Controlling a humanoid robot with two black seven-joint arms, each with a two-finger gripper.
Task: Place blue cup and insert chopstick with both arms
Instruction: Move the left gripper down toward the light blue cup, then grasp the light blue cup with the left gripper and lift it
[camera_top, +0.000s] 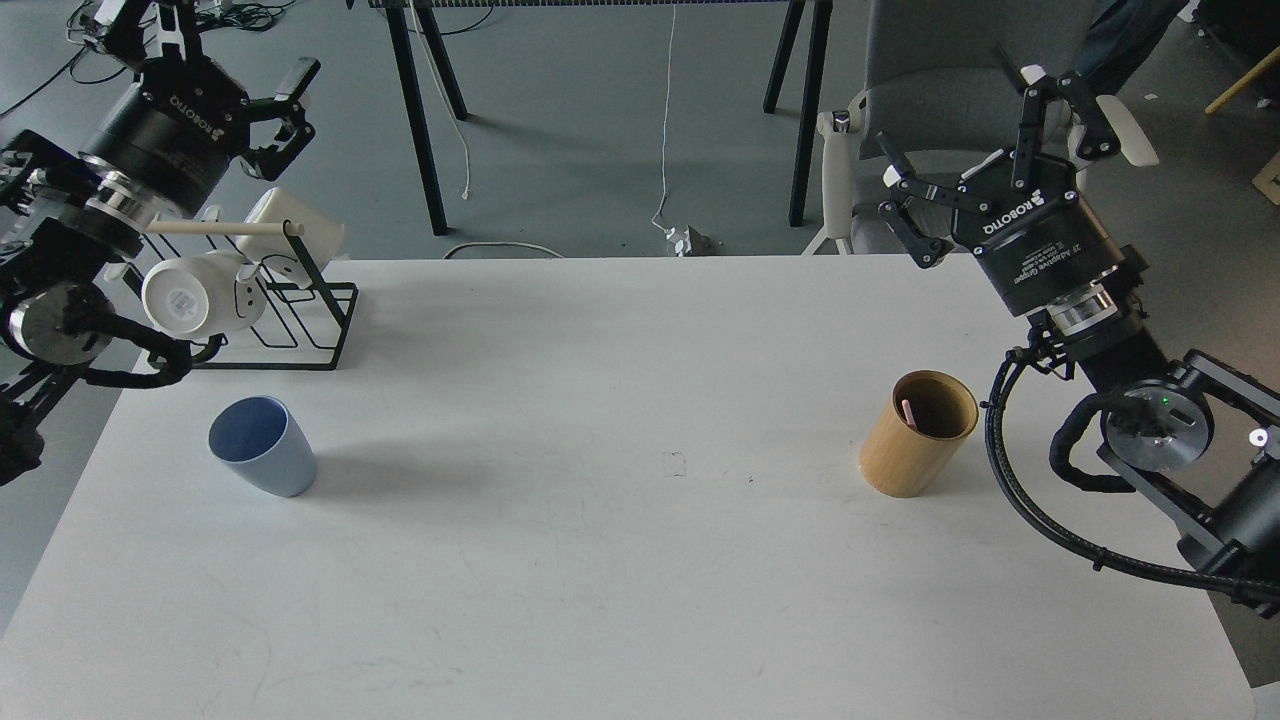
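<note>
The blue cup (262, 445) stands upright on the left of the white table (620, 560), free of both arms. A pink chopstick (909, 412) shows only as a short tip inside the tan wooden holder (918, 432) at the right. My left gripper (200, 70) is open and empty, raised high at the far left, above and behind the mug rack. My right gripper (985, 140) is open and empty, raised above the table's far right edge, behind the holder.
A black wire rack (290, 310) with a pale dowel and two white mugs (200, 292) stands at the table's back left. A grey chair (950, 90) and black table legs stand behind the table.
</note>
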